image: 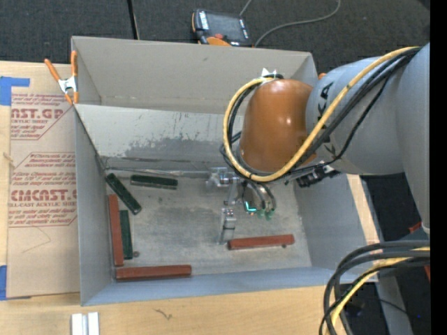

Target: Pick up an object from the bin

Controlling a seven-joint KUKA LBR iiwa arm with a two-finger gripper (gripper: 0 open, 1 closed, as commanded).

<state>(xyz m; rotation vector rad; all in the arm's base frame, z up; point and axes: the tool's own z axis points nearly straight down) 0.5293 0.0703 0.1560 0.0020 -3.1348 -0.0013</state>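
Red-brown and flat, a short bar (262, 242) lies crosswise on the floor of the grey metal bin (188, 68), toward its near right corner. The gripper (226, 234) hangs below the arm's orange cover (276, 124), pointing down into the bin. Its tip is at the short bar's left end, and the bar stretches away to the right from there. Whether the tip touches the bar or hovers just above it cannot be told, nor whether the gripper is open or closed.

Well apart to the left lie 5 more bars. A long red-brown bar (152, 272) runs along the near wall. A left red-brown bar (115, 230) runs along the left wall, with a dark green bar (126, 234) just beside it. A tilted green bar (123, 192) lies beyond these, and a far green bar (154, 181) lies near it.
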